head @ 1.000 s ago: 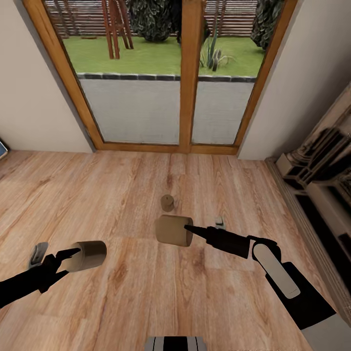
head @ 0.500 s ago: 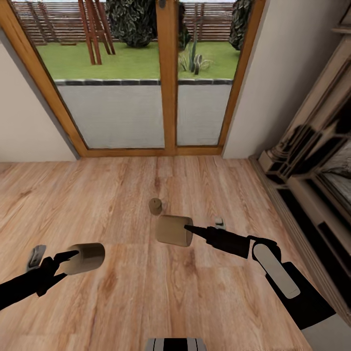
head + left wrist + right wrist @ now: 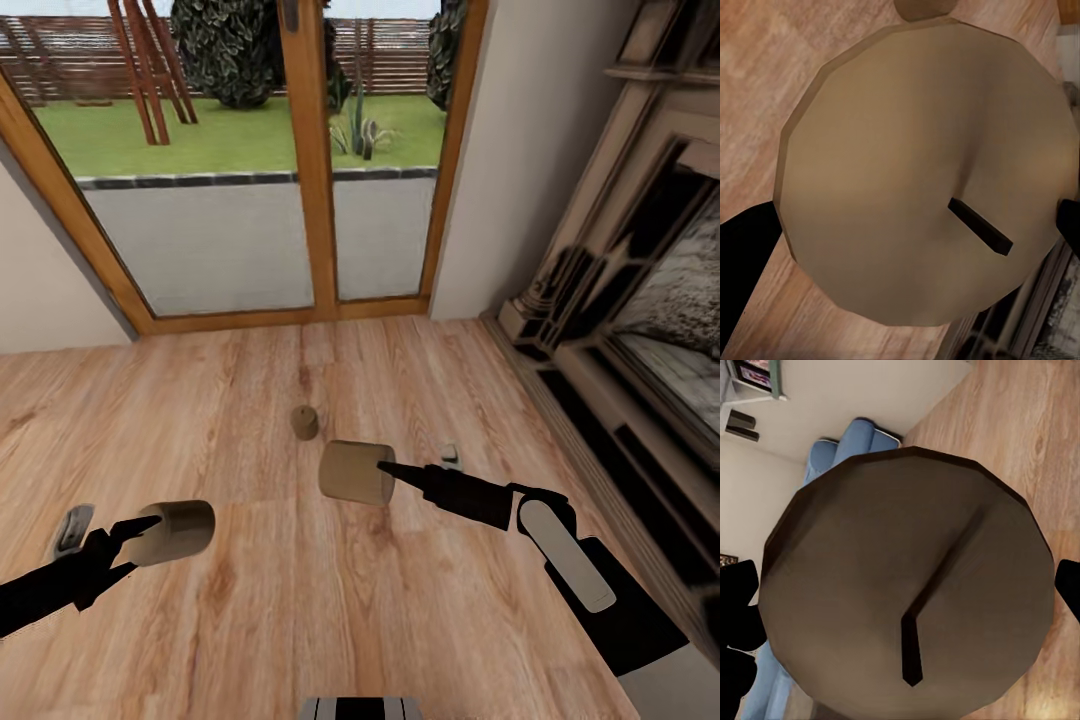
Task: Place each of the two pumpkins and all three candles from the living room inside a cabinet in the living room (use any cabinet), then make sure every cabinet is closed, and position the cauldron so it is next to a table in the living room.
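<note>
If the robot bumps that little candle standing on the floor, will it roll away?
Probably it would tip first. The small candle stands upright on its flat end on the wooden floor, so a gentle nudge may only slide it. It is a round cylinder, though, so once knocked onto its side it would likely roll on that smooth floor. It also looks rigid, not squashy.

wood floor (image 3: 300, 600), glazed patio doors (image 3: 250, 200), stone fireplace (image 3: 640, 300) at right

Floor: wood planks (image 3: 250, 620), grain lengthwise | 12 o'clock: glazed patio doors (image 3: 300, 200), timber frame; lawn (image 3: 230, 125) and shrubs beyond | 3 o'clock: stone-coloured fireplace (image 3: 640, 300) against wall | Right wrist view: blue sofa (image 3: 832, 454) by pale wall.
</note>
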You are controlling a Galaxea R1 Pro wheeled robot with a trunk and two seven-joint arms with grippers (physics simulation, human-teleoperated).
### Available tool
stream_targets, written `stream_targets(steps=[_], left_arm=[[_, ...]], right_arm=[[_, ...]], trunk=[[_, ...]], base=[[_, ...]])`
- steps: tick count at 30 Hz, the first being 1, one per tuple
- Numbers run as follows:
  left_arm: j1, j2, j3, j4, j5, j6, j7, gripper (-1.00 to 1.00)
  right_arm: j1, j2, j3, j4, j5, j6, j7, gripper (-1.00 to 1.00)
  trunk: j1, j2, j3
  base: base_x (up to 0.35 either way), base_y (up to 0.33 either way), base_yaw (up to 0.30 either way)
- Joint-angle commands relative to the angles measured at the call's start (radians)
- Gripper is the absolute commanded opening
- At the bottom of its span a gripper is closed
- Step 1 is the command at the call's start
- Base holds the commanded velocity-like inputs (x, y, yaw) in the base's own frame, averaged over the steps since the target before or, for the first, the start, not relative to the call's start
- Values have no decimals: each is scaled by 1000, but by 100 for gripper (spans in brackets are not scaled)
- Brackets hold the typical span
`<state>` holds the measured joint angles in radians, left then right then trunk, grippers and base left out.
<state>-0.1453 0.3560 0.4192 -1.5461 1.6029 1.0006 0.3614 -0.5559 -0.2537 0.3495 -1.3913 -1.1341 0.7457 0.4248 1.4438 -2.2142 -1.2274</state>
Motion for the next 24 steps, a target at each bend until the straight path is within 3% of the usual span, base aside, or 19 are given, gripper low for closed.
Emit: stream_targets(steps=[1, 9, 24], left_arm=[[0, 0, 1, 0, 11, 3, 10, -100], [0, 0, 1, 0, 11, 3, 10, -100], [0, 0, 0, 0, 11, 3, 10, -100]], right_arm=[[-1, 0, 1, 0, -3, 3, 2, -100], [-1, 0, 1, 0, -3, 3, 2, -100], [-1, 1, 0, 35, -7, 3, 9, -100]], trunk=[[0, 0, 1], [0, 0, 10], [0, 0, 28]], base=[[-38, 240, -200], [-59, 208, -200], [-259, 63, -208]])
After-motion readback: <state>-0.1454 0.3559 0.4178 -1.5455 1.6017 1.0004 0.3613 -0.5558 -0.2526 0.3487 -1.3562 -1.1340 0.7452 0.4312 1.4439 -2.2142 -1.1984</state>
